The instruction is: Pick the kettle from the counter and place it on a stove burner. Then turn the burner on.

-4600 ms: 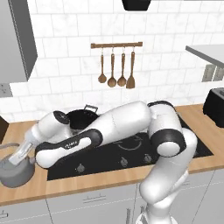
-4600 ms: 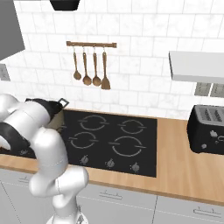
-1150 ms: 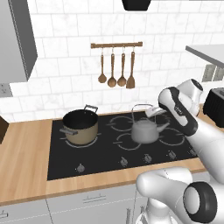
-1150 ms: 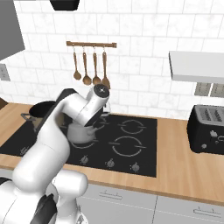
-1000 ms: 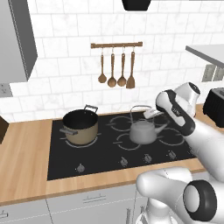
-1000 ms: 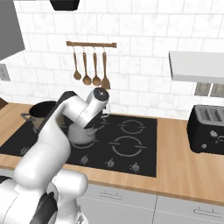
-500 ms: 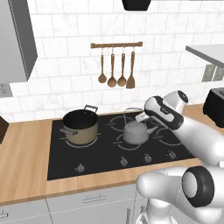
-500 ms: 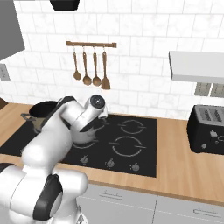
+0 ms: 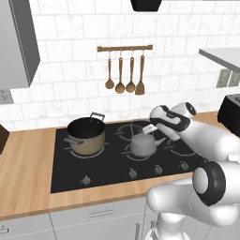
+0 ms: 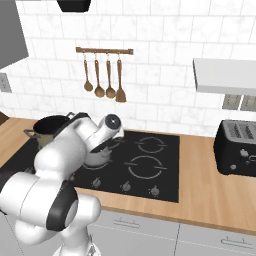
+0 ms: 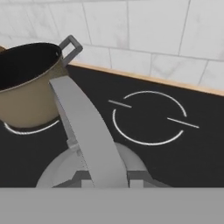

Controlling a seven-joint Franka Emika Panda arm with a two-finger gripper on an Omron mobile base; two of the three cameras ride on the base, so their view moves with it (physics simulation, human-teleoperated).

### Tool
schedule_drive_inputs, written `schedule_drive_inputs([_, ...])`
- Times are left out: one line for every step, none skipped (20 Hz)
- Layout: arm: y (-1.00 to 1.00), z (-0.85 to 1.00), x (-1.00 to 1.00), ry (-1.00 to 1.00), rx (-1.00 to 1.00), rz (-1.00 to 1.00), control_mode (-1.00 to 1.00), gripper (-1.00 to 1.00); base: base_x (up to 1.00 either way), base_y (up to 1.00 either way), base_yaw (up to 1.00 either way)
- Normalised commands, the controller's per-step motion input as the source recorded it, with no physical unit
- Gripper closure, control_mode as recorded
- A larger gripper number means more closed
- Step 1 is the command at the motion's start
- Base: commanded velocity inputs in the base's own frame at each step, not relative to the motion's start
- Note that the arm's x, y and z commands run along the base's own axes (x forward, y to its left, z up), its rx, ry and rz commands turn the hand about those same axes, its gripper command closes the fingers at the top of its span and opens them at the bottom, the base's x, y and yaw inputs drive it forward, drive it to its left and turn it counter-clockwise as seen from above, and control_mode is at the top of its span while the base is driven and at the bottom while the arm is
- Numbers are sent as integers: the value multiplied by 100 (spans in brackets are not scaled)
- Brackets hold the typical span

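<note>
Left base view: the kettle point(image 9: 143, 146) is seen over the middle burner point(image 9: 140, 152) of the black cooktop point(image 9: 108, 164), right of the tan pot point(image 9: 85, 136). The gripper point(image 9: 151, 127) is at the kettle's handle; whether the base is seated on the glass cannot be told.

Right base view: the kettle point(image 10: 98, 157) is largely hidden behind the arm, on the cooktop left of the two free burners.

Hand view: the handle point(image 11: 89, 131) is seen running up the middle, the pot point(image 11: 27, 85) behind it. The fingers cannot be judged clenched or released.

Judgement: the kettle should be lowered level and centred on the rings before release; the knob row point(image 9: 132, 174) is then to be addressed.
</note>
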Motion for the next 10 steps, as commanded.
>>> schedule_drive_inputs([11, -27, 8, 0, -1, 0, -100, 100, 0, 0, 0])
schedule_drive_inputs([12, -24, 10, 0, -1, 0, -100, 100, 0, 0, 0])
schedule_drive_inputs([15, -21, 14, 0, -1, 0, -100, 100, 0, 0, 0])
schedule_drive_inputs([16, -17, 17, 0, 0, -1, -100, 100, 0, 0, 0])
schedule_drive_inputs([16, -14, 20, 0, 0, -1, -100, 100, 0, 0, 0])
schedule_drive_inputs([14, -12, 21, 0, 0, -1, -100, 100, 0, 0, 0])
schedule_drive_inputs([11, -9, 24, 0, 0, -1, -100, 100, 0, 0, 0])
schedule_drive_inputs([9, -8, 25, 0, 0, -1, -100, 100, 0, 0, 0])
schedule_drive_inputs([9, -6, 26, 0, 0, -1, -100, 100, 0, 0, 0])
schedule_drive_inputs([8, -5, 26, 0, 0, -1, -100, 100, 0, 0, 0])
